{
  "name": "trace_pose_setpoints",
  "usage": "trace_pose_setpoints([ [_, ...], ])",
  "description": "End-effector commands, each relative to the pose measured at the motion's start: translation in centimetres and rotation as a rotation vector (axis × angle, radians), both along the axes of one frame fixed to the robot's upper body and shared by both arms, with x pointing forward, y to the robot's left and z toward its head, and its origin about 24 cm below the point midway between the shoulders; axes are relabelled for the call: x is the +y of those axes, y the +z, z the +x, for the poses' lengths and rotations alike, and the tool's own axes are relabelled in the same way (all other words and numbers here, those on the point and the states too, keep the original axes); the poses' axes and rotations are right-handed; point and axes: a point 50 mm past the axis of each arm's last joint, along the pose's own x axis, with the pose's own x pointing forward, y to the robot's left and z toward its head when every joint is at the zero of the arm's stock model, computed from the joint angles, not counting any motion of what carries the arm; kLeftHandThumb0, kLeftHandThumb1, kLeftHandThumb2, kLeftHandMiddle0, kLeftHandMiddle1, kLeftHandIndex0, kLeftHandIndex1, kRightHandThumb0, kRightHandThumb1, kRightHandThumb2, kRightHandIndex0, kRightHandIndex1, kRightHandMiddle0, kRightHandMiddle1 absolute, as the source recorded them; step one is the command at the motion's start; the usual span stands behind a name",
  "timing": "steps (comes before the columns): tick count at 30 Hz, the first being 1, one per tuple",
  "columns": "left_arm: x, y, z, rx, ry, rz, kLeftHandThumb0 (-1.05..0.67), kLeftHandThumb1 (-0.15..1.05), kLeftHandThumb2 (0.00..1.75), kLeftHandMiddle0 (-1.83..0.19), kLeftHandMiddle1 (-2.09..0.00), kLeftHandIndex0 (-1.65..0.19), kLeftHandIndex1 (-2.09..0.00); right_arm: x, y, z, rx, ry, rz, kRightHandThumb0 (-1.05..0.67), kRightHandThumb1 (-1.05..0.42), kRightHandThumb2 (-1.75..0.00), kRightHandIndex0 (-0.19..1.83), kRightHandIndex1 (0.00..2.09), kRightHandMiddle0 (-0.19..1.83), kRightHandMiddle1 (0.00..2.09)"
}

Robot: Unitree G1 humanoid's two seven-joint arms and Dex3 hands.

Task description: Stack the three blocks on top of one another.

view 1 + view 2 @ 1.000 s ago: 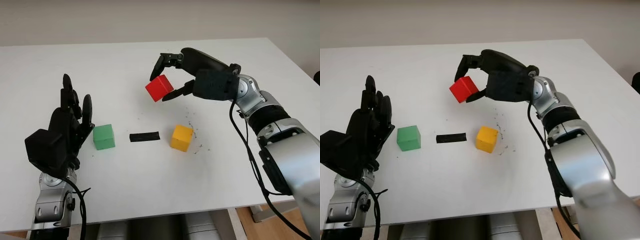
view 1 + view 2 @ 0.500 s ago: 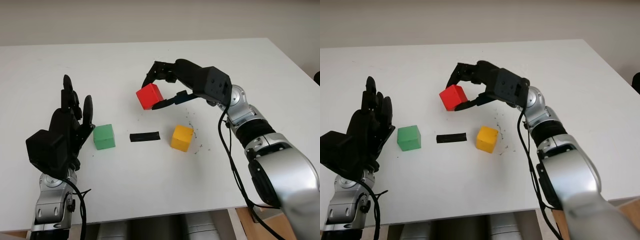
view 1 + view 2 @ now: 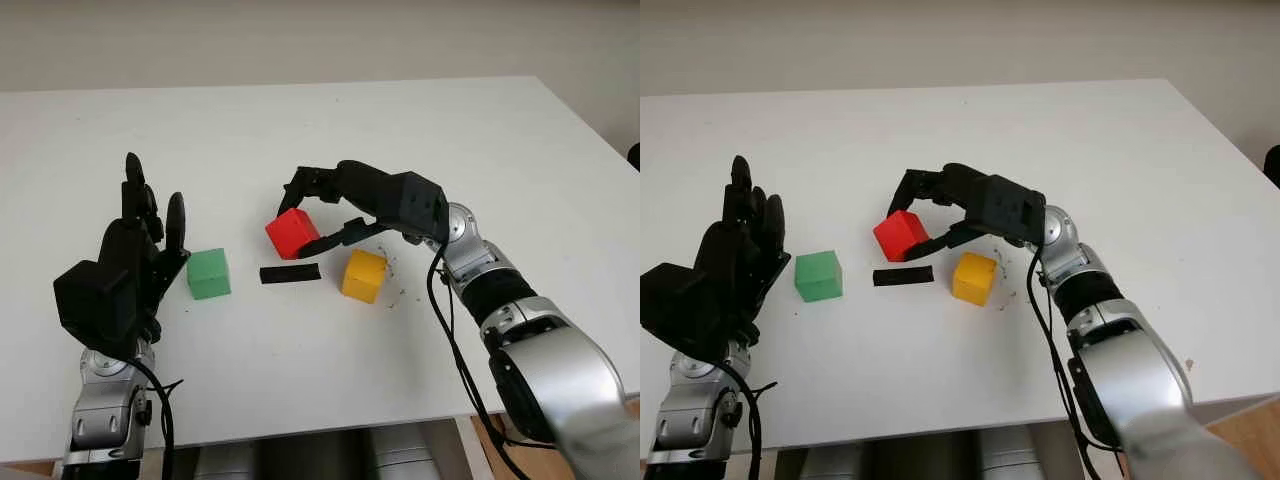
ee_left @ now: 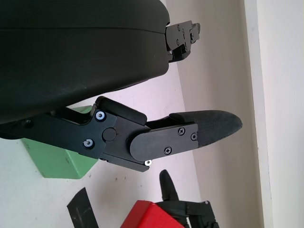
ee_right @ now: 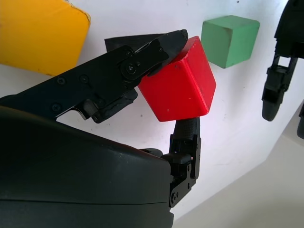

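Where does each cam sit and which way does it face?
Head stereo pair: on the head, facing forward and down at the white table; both arms enter from below, left hand open beside the green block.
Left wrist: by the left hand's shell, facing the green block and black strip.
Right wrist: behind the right hand, which grips the red block, yellow block nearby.
Shared: the red and green blocks.

Right robot hand (image 3: 318,214) clenched mid-table, left robot hand (image 3: 128,265) open

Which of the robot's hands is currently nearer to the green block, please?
Left. The left hand is open just beside the green block; the right hand holds the red block farther off.
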Motion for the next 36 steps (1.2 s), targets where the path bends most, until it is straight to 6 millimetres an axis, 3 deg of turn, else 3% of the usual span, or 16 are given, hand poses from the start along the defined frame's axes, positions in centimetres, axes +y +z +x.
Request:
trace_pose_setpoints([
  [1,-0.2,0.5,0.1,-0.020,-0.004,0.000,-0.73,1.05,0.60,0.19,0.00,0.19,0.00,0.3,0.1,-0.1,-0.005,0.010,-0.002,-0.52,-0.88,-0.05,0.28,0.03,0.50,1.57],
  [18,-0.2,0.4,0.1,-0.019,-0.002,-0.006,-0.74,1.05,0.59,0.19,0.00,0.19,0.00,1.7,-1.4,-0.6,-0.028,0.003,-0.027,-0.49,-0.91,-0.06,0.25,0.04,0.41,1.66],
  [36,-0.2,0.3,0.1,-0.017,0.000,-0.003,-0.74,1.05,0.60,0.19,0.00,0.19,0.00,2.1,-1.9,-0.8,-0.079,-0.007,-0.105,-0.45,-0.92,-0.05,0.22,0.04,0.38,1.57],
])
